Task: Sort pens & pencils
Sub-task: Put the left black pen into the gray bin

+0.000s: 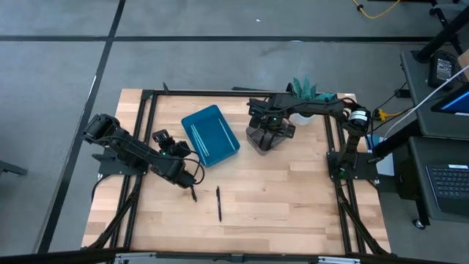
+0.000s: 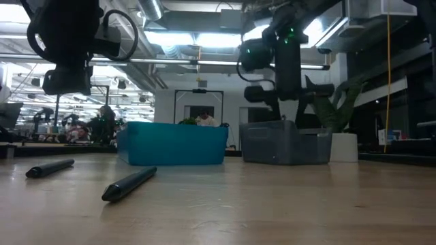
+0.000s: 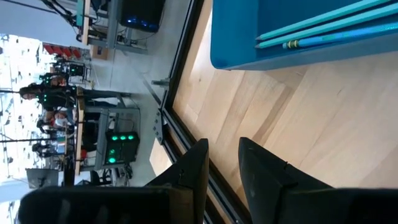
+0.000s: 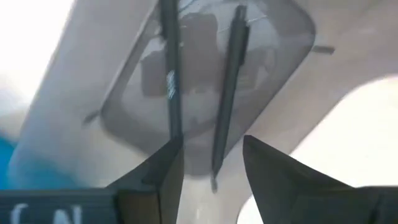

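The wooden table point(image 1: 293, 198) carries two bins near its centre: a blue bin point(image 1: 210, 136) at about 11 o'clock and a grey translucent bin point(image 1: 265, 137) at about 1 o'clock. The left arm reaches in from 9 o'clock; its left gripper point(image 1: 192, 178) hangs above the boards at about 9 o'clock of the blue bin, fingers point(image 3: 264, 177) parted and holding nothing. The right gripper point(image 4: 208, 165) hovers directly over the grey bin, released and empty, with two black sticks point(image 4: 227, 81) lying inside below it. Light blue sticks point(image 3: 323, 28) lie side by side in the blue bin. Two black sticks remain loose on the table: one point(image 1: 218, 202) at 6 o'clock of the blue bin, the other point(image 1: 193, 194) just below the left wrist. Judged light, rigid and smooth, these will roll readily; a pinch across the barrel at mid-length, fingers square to its axis, appears soundest.
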`<state>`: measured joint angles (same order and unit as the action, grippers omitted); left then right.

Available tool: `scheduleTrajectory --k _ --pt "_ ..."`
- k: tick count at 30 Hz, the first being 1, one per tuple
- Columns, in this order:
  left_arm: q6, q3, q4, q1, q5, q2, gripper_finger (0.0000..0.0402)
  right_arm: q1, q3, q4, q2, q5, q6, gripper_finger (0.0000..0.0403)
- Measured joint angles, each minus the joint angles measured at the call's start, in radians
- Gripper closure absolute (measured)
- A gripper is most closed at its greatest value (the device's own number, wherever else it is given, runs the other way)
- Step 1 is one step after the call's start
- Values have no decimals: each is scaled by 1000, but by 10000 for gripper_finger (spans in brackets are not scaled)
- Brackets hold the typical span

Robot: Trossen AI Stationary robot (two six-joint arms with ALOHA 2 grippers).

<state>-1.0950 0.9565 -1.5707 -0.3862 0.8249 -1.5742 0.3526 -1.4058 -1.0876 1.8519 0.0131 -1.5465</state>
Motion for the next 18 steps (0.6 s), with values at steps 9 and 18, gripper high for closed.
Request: scheduleTrajectory --k 9,18 --pt "-27 0 0 -1 0 0 319 -115 -279 -182 0 -5 37 249" --pt "-28 0 0 -43 -4 0 319 -466 -420 -114 0 -126 -89 254"
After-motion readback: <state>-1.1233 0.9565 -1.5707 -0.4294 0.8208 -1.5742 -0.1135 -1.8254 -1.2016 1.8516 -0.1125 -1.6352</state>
